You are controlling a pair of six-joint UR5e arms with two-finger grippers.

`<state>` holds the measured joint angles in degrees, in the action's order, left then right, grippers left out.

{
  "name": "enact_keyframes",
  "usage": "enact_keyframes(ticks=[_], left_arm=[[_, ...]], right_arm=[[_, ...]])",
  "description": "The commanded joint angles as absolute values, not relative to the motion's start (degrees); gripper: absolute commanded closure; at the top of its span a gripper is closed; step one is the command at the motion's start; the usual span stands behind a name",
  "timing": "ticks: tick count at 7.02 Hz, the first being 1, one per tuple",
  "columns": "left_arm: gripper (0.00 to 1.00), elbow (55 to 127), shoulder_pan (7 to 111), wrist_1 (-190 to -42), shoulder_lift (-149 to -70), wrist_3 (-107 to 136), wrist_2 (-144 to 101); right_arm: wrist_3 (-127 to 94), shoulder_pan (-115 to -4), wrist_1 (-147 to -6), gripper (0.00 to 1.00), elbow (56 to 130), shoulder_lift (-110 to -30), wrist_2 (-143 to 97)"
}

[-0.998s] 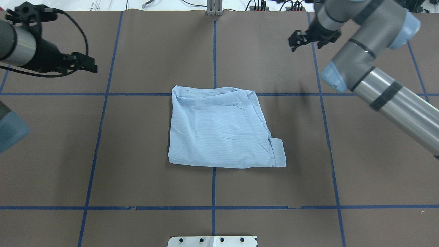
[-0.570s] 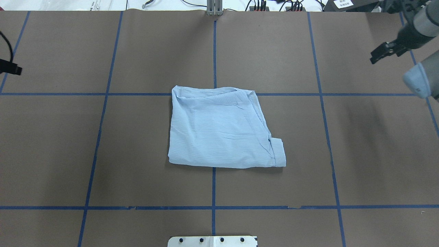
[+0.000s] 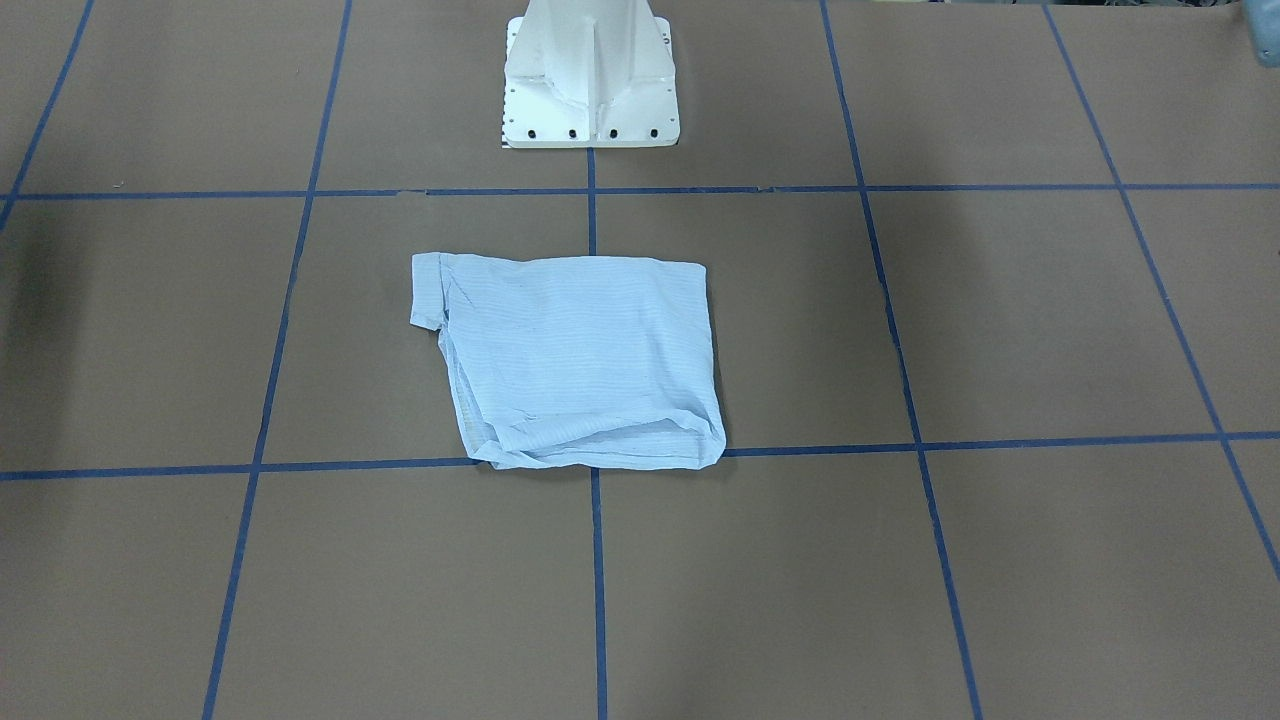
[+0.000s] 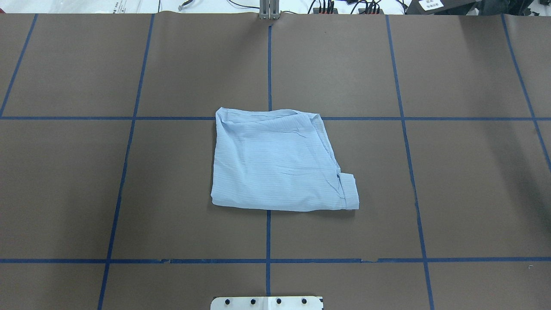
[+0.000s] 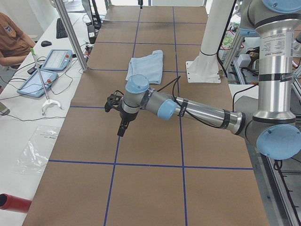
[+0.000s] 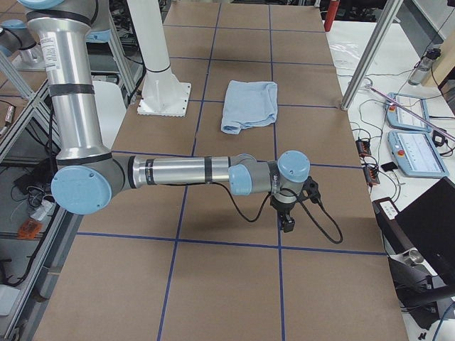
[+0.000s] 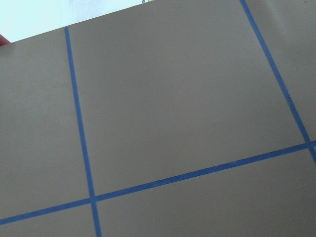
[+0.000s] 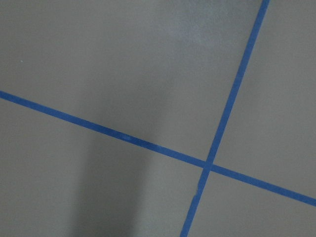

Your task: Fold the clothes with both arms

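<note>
The pale blue shirt lies folded into a rough rectangle at the table's middle, with a cuff sticking out at its near right corner. It also shows in the front-facing view as the shirt, and far off as the shirt in both side views. Neither arm shows in the overhead view. The left gripper points down over bare table far to the shirt's left. The right gripper points down far to its right. I cannot tell whether either is open or shut. Both wrist views show brown table and blue tape, the left one also the white desk and a bit of something red.
The white pedestal base stands at the robot's side of the table. Blue tape lines grid the brown table cover. Tablets and cables lie on the side desk, where a person sits. Aluminium posts stand along the far edge.
Both arms have swung outward and left the overhead view, the left one to the left and the right one to the right. The shirt has not moved.
</note>
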<state>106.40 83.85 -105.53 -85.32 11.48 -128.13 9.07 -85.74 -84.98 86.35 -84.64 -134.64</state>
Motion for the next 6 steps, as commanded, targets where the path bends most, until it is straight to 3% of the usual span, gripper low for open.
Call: enact_keyframes(ticks=[1, 5, 6], left_arm=[[0.00, 100.04, 84.20, -108.53, -85.16, 11.07, -129.97], [0.00, 105.55, 86.73, -87.86, -85.43, 1.55, -130.17], [0.00, 102.95, 88.40, -87.80, -85.34, -3.46, -130.25]], right_arm=[[8.97, -90.33, -84.29, 0.00, 85.43, -89.72, -135.26], [0.71, -93.60, -91.03, 0.00, 95.52, -94.73, -136.23], [0.70, -93.86, -92.79, 0.00, 95.36, -95.18, -136.75]])
